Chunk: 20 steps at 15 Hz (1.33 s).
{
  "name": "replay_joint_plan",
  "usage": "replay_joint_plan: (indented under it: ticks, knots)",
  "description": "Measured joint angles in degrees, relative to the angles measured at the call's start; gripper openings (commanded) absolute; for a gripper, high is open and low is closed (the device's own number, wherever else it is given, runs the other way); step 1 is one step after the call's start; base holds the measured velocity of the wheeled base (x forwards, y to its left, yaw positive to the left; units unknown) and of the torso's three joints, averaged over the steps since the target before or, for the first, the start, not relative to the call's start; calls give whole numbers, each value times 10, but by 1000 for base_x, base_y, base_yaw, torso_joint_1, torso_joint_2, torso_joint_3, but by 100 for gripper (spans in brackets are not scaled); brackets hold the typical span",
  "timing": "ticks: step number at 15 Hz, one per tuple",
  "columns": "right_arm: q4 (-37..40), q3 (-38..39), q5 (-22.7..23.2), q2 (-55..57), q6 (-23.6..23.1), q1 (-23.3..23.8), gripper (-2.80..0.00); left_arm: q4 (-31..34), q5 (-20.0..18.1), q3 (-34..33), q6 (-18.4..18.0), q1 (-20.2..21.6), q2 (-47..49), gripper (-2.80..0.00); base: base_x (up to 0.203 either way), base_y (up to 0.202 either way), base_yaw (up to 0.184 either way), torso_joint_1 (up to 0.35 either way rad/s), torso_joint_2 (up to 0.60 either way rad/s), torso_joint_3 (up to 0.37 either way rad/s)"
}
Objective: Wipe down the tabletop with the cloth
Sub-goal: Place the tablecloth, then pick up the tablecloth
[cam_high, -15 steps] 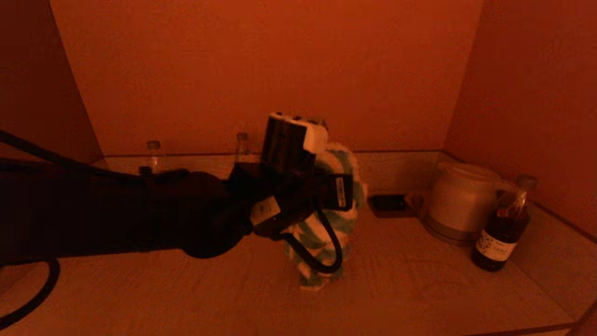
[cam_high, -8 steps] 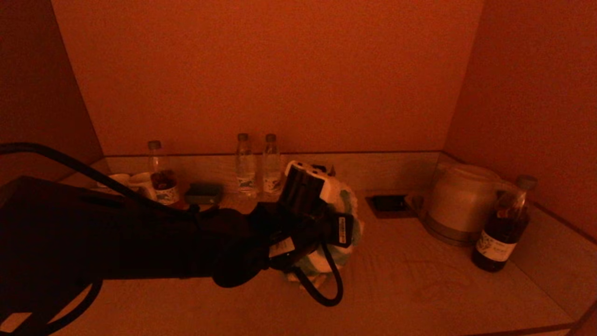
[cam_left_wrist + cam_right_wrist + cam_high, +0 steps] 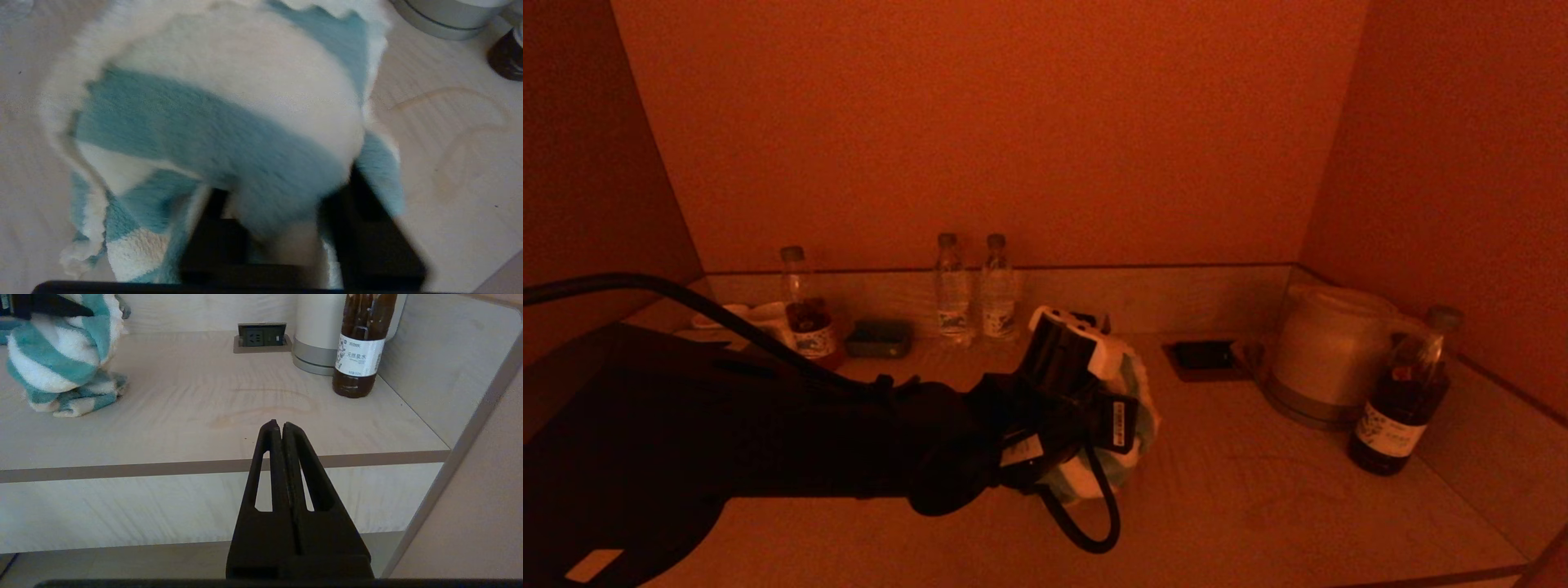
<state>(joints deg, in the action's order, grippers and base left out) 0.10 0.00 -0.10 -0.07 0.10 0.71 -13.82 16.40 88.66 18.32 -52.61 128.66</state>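
A teal and white striped cloth (image 3: 1134,425) is bunched on the light wood tabletop (image 3: 1258,506) near the middle. It also shows in the left wrist view (image 3: 229,114) and in the right wrist view (image 3: 61,363). My left gripper (image 3: 1123,408) is shut on the cloth (image 3: 282,212), with its lower folds resting on the tabletop. My right gripper (image 3: 278,424) is shut and empty, parked in front of the table's front edge; it does not show in the head view.
A pale kettle (image 3: 1327,355) and a dark bottle (image 3: 1405,400) stand at the right, also in the right wrist view (image 3: 359,343). A recessed socket (image 3: 1205,357) lies behind the cloth. Water bottles (image 3: 970,286), a small bottle (image 3: 800,306), cups and a dark box line the back. Walls enclose three sides.
My left gripper has come down with the cloth, from hanging above the table to bunched on the tabletop. The bottles at the back have come into sight.
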Motion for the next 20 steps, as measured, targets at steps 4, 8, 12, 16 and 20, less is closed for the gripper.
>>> replay_joint_plan:
  ticks: [4,8,12,16,20]
  knots:
    - [1,0,0,0,0,0,-280,0,0,6,-2,0,14,0,0,0,0,0,0,0]
    - [0,0,0,0,0,0,-280,4,0,9,-3,4,30,0,0,0,0,0,0,0]
    - [0,0,0,0,0,0,-280,15,0,8,-6,10,37,0,0,0,0,0,0,0]
    - [0,0,0,0,0,0,-280,173,0,49,14,23,16,0,0,0,0,0,0,0]
    - [0,0,0,0,0,0,-280,310,-1,90,19,38,-46,-280,0,0,0,0,0,0]
